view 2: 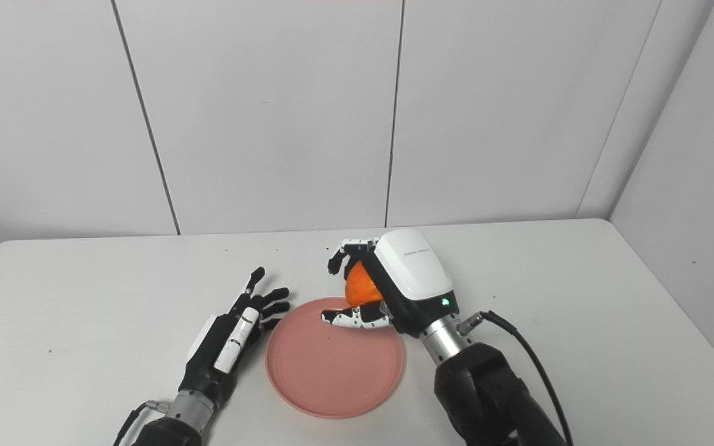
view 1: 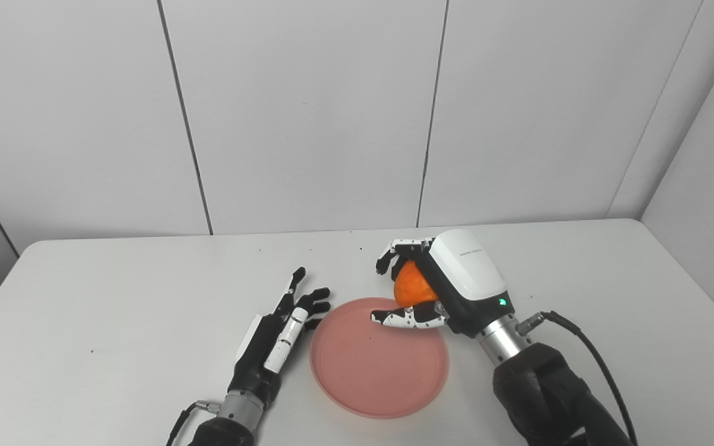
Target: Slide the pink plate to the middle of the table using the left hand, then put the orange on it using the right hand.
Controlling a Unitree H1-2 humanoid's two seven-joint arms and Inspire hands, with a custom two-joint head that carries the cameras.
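- Nearest of all, two black forearms come up from the bottom edge, the right one trailing a black cable (view 1: 599,365) that loops off its metal wrist.
- Between them, just ahead of the wrists, the round, shallow pink plastic plate (view 1: 369,378) lies flat on the white table (view 1: 115,310). Being a circle, it has no long axis and points no particular way.
- To the plate's left, the left hand (view 1: 276,334) lies low over the table, palm turned toward the plate, fingers stretched out and apart, pointing up and slightly right toward the far wall. It holds nothing. The fingertips are just beside the plate's upper-left rim; whether they touch it I cannot tell.
- At the plate's far-right edge, the right hand (view 1: 437,285), with its white back shell facing up, is clamped on the round orange fruit (view 1: 411,286).
- Its fingers curl over the far side of the orange and its thumb runs beneath it, pointing left across the plate's rim.
- So the orange sits inside that grip, above the plate's upper rim, raised off the plate.
- Grey wall panels (view 1: 307,111) stand behind the table.
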